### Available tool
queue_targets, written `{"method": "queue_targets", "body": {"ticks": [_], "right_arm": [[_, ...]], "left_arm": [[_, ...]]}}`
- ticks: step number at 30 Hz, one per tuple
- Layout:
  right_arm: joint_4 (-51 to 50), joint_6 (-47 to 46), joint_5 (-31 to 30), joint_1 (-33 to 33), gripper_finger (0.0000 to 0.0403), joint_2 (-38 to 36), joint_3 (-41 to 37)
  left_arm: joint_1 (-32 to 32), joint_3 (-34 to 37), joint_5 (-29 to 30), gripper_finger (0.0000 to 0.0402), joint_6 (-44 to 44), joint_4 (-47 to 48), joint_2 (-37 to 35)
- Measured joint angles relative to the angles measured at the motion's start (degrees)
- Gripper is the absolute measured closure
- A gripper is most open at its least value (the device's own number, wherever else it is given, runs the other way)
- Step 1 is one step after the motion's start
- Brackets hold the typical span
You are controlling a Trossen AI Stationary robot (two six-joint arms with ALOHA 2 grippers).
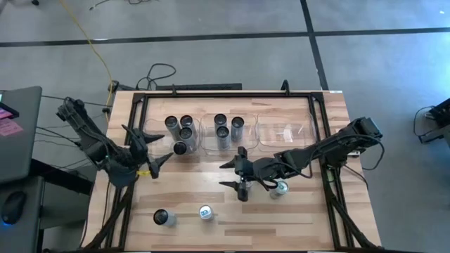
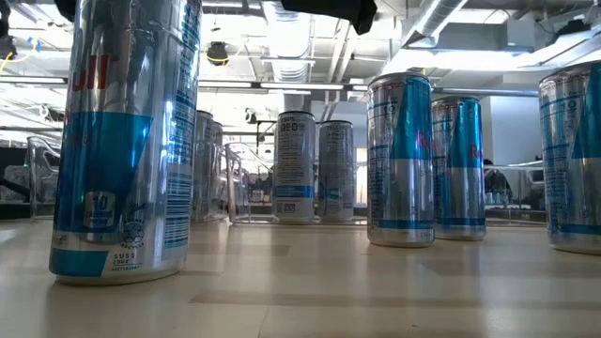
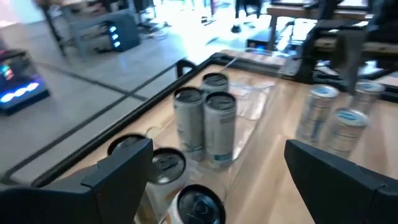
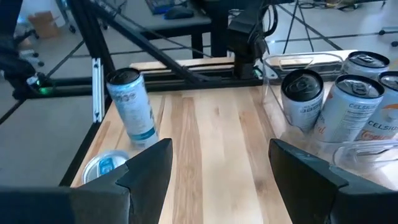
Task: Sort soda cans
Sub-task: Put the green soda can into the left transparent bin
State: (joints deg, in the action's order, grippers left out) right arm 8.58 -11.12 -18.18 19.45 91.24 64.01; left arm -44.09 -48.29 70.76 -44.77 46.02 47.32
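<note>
L gripper (image 1: 160, 163) sits w/ fingers wide apart, holding nothing, just beside a dark-top can (image 1: 179, 148) at the edge of the left bin (image 1: 150, 126). Three more cans stand in that bin, three in the middle bin (image 1: 208, 140); the right bin (image 1: 304, 119) looks bare. R gripper (image 1: 233, 175) is spread too, empty, mid-table. Loose cans: two (image 1: 244, 187) just beside it, both light-top, plus two near the front (image 1: 164, 218). Looks like a between-cans step. Next: R should prob. line up around one near can & pinch it.

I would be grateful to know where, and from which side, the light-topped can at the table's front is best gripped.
Its round side wall, about mid-height, fingers on opposite sides. The light-topped can stands upright, apart from the dark-topped can beside it, so a level approach from the open right gripper's side looks clear.
</note>
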Motion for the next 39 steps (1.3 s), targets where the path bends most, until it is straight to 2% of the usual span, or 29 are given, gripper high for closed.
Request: {"method": "queue_targets", "body": {"ticks": [4, 13, 18, 26, 39], "right_arm": [[0.3, -0.9, 0.0, -0.8, 0.0117, 0.0, 0.0], [-0.2, -0.9, 0.0, -1.3, 0.0117, 0.0, 0.0], [-1.6, -1.1, 0.0, -1.3, 0.0117, 0.0, 0.0], [-1.7, -1.0, 0.0, -1.5, 0.0117, 0.0, 0.0], [-2.3, -1.0, 0.0, -1.7, 0.0117, 0.0, 0.0]], "left_arm": [[4.2, 1.3, -1.5, 0.0043, -4.8, 1.2, 2.8], [13.7, 1.4, -8.4, 0.0043, -13.2, 11.5, 7.4], [14.6, 1.4, -9.3, 0.0044, -13.2, 11.9, 7.5], [15.5, 1.4, -13.6, 0.0071, -14.4, 12.2, 9.0], [20.6, 1.4, -13.7, 0.0075, -14.6, 16.5, 10.6]]}}
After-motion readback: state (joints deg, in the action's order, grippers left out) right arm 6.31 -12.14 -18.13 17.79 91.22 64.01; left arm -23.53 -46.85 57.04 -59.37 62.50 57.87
